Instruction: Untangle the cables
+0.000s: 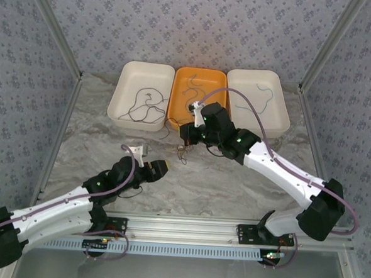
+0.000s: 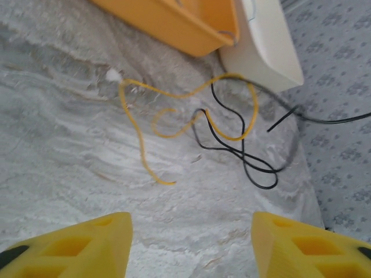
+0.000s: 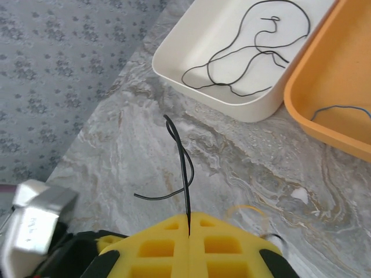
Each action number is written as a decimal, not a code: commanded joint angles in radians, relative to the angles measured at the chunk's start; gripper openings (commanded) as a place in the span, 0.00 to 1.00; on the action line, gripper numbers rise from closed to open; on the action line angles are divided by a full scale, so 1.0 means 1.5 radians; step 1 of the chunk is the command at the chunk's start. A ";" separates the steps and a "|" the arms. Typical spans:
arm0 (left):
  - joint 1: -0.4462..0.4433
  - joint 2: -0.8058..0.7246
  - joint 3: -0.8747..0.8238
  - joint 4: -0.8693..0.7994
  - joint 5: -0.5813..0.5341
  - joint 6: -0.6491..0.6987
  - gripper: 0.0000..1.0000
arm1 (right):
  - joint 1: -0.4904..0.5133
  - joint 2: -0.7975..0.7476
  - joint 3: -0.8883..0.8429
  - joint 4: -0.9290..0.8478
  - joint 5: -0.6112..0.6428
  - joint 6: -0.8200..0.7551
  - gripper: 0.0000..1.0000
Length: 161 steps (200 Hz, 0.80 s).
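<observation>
From the top view, 3 trays stand in a row at the far side of the table (image 1: 233, 180). The left cream tray (image 1: 117, 97) holds loose dark cables (image 1: 143, 108), the orange tray (image 1: 202, 72) a blue-green cable (image 1: 192, 86), and the right cream tray (image 1: 282, 101) 1 more blue-green cable (image 1: 264, 90). A small knot of cables (image 1: 183, 153) lies on the table just in front of the orange tray, below the right gripper (image 1: 185, 142). The left gripper (image 1: 161, 168) is near it.

In the left wrist view, the left gripper (image 2: 191, 223) is partly open and holds nothing. Ahead of it a yellow cable (image 2: 139, 142) and a dark cable (image 2: 264, 186) cross each other several times on the table.

In the right wrist view, the right gripper (image 3: 189, 220) is closed on a dark cable (image 3: 184, 168), which rises from between the fingers.

I judge that most of the sorting is done. These 2 cables are left to separate and put away.
</observation>
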 commanded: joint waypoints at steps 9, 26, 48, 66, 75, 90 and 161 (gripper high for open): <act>0.025 -0.002 -0.010 0.037 0.015 -0.022 0.74 | 0.008 0.018 0.027 -0.006 -0.073 -0.038 0.00; 0.042 -0.030 -0.026 0.028 -0.008 -0.074 0.77 | 0.015 0.028 0.021 0.003 -0.092 -0.048 0.00; 0.044 -0.067 -0.047 -0.001 -0.046 -0.140 0.79 | 0.027 0.046 -0.008 0.021 -0.087 -0.061 0.00; 0.045 -0.078 -0.048 -0.064 -0.065 -0.187 0.77 | 0.019 0.056 -0.086 0.069 -0.072 -0.052 0.00; 0.045 -0.080 -0.048 -0.080 -0.064 -0.194 0.75 | 0.011 0.059 -0.124 0.085 -0.058 -0.045 0.00; 0.045 -0.080 -0.046 -0.107 -0.062 -0.207 0.70 | -0.006 0.057 -0.184 0.112 -0.029 -0.034 0.00; 0.003 0.114 0.030 -0.060 -0.021 -0.189 0.55 | -0.086 0.042 -0.303 0.128 -0.009 -0.031 0.00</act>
